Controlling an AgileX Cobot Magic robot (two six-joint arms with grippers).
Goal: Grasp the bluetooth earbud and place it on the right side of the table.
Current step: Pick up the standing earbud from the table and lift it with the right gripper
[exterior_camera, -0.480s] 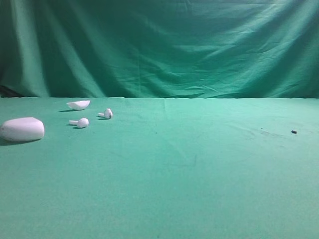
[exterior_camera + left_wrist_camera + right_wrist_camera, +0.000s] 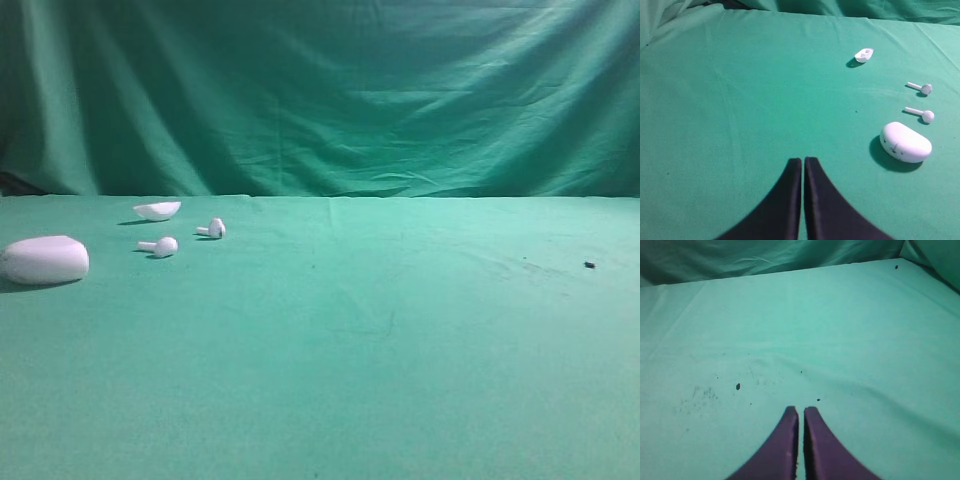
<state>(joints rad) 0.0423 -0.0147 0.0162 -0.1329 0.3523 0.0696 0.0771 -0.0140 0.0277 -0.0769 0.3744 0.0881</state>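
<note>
While the high view shows neither arm, we see from the wrist cameras the left gripper [image 2: 803, 161] and right gripper [image 2: 801, 410], jaws pressed together, holding nothing. The bluetooth earbud [image 2: 161, 246] lies on the table [image 2: 400, 380] at nine o'clock, between the case [image 2: 45, 260] and a second earbud [image 2: 214, 228]; the lid [image 2: 158, 210] sits behind.

The surface [image 2: 400, 380] is matt green cloth, faintly creased, and the backdrop [image 2: 330, 90] is the same draped fabric. The bluetooth earbud [image 2: 160, 246], its twin [image 2: 213, 229], the case [image 2: 44, 260] and the lid [image 2: 158, 210] look like smooth glossy white plastic.
</note>
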